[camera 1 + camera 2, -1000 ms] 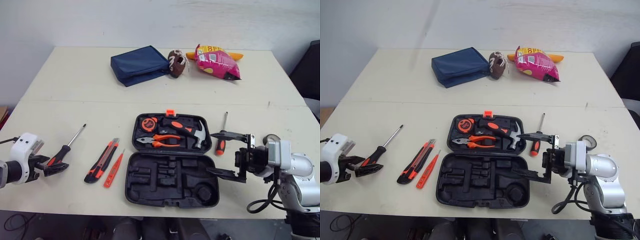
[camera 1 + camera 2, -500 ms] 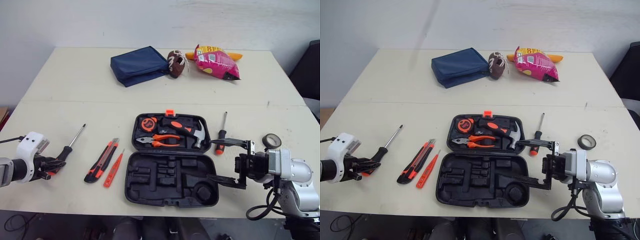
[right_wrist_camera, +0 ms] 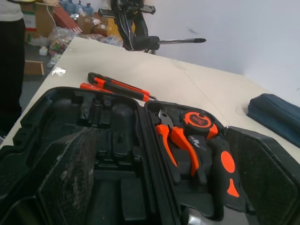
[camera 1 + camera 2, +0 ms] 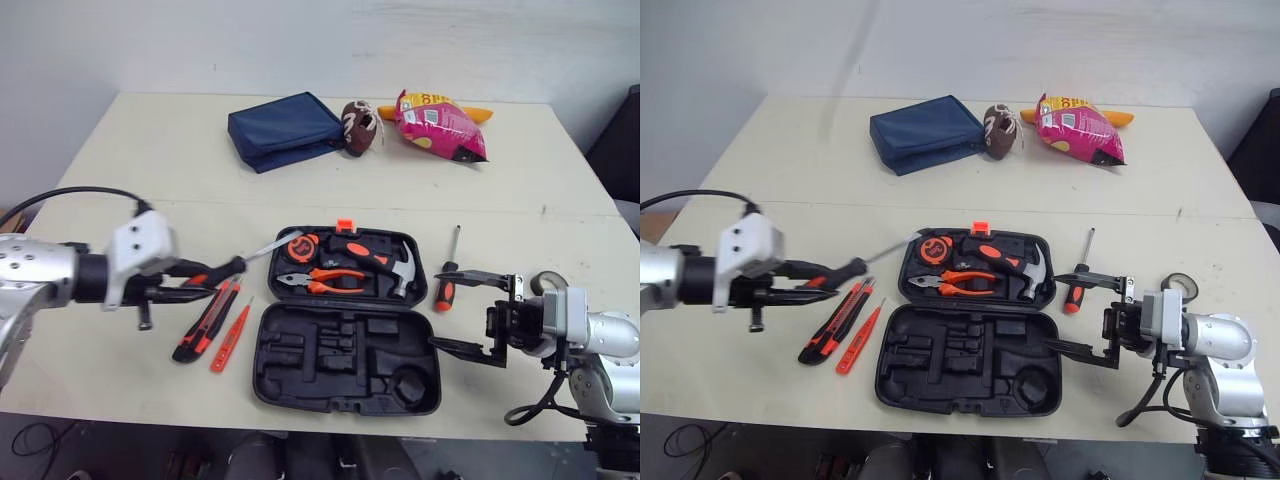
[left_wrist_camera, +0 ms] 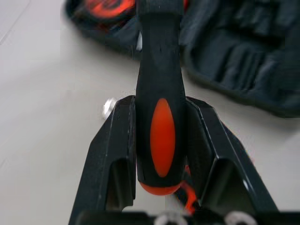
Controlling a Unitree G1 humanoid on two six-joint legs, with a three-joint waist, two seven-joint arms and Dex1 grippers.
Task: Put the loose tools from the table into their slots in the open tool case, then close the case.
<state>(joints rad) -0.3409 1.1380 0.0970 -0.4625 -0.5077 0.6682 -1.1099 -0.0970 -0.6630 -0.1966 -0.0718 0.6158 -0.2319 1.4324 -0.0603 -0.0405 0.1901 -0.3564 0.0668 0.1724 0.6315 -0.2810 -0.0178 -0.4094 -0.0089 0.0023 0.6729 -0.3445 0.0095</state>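
Observation:
My left gripper [image 4: 198,280] is shut on the black-and-orange handle of a large screwdriver [image 5: 161,122]. It holds the tool above the table, left of the open black tool case [image 4: 330,345], with the shaft [image 4: 270,246] pointing at the case. A tape measure [image 4: 297,247], pliers [image 4: 325,280] and a hammer [image 4: 378,258] lie in the case's far half. A utility knife [image 4: 205,318] and a thin orange cutter [image 4: 230,335] lie left of the case. A small screwdriver [image 4: 445,285] lies to its right. My right gripper [image 4: 466,313] stands open at the case's right edge, holding nothing.
A blue pouch [image 4: 285,130], a small brown shoe [image 4: 358,125] and a pink snack bag [image 4: 440,123] lie at the table's far side. A roll of tape [image 4: 1170,282] sits behind my right wrist. The near table edge runs just below the case.
My left gripper closed on the large screwdriver, lifted it off the table and carried it right toward the case. The right gripper stayed open by the case's right edge.

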